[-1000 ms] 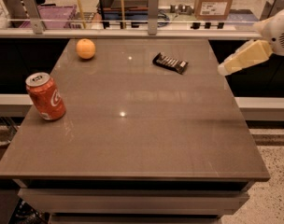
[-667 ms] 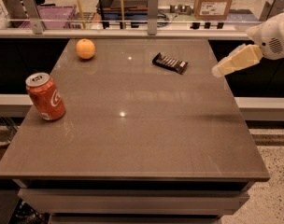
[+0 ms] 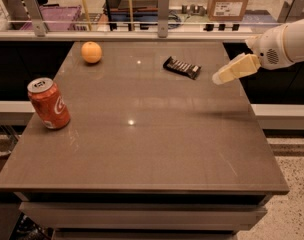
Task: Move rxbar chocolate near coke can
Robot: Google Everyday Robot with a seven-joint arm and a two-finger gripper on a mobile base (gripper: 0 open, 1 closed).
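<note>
Gripper (image 3: 220, 78): hung in the air over the table's (image 3: 162, 154) right edge, just right of the bar, tip pointing left and slightly down. Carried nothing.
Gripper's opening: could not tell from where I stood.
Bar (image 3: 182, 67): lay flat at the far middle of the table, skewed to the table's edges, untouched.
Can (image 3: 49, 104): stood near the left edge, well apart from the bar, most of the table's width between them.
Orange (image 3: 91, 52): far left corner, between neither of them and well behind a straight path from bar to can.
Step, as I judged: approach to the bar, grasp not yet made.
Risk, grasp: the bar is thin and flat; a descent too shallow would close on air, one too deep would jam the tip on the table and skid the bar away.
Risk, alignment: the bar's skew could leave the grip on a corner, letting the slick wrapper slip out mid-carry.
Risk, placing: a fast or low arrival at the left could knock the can over or off the edge; a drifting path could clip the orange and send it rolling.
</note>
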